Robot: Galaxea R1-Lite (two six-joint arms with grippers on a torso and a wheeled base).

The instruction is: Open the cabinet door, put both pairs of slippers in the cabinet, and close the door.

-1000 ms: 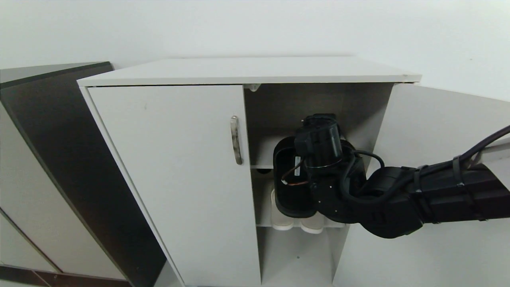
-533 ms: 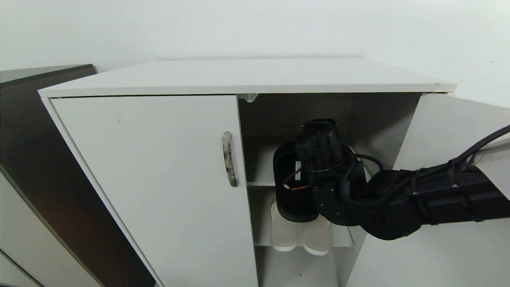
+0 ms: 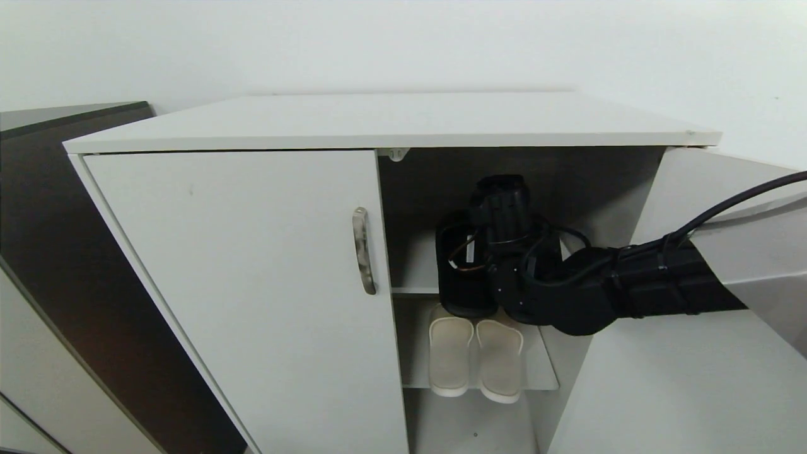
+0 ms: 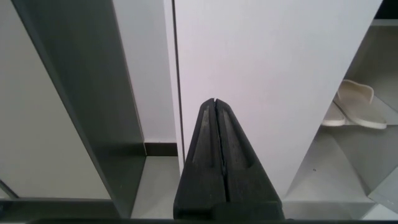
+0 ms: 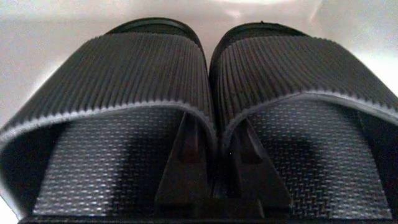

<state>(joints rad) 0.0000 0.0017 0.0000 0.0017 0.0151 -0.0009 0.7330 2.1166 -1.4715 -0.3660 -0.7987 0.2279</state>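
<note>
Right pincer (image 5: 213,146) clamps both black slippers (image 5: 149,81), seemingly over the upper shelf (image 3: 413,271); released near its edge, they could drop onto white slippers (image 3: 474,353).

The right arm (image 3: 630,290) stretches forward, its right tool (image 5: 214,127) pinching the black slippers (image 5: 137,74), while the left tool (image 4: 216,106) has its fingers pressed together.

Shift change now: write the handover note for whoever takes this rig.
Left claw: shut, empty, before the closed left door.
Right claw: shut on the black slippers, inside the cabinet at the upper shelf; resting or not, cannot tell.
White slippers: side by side on the lower shelf.
Done: right door open, white slippers stored.
Left: release black slippers, withdraw, close right door.
</note>
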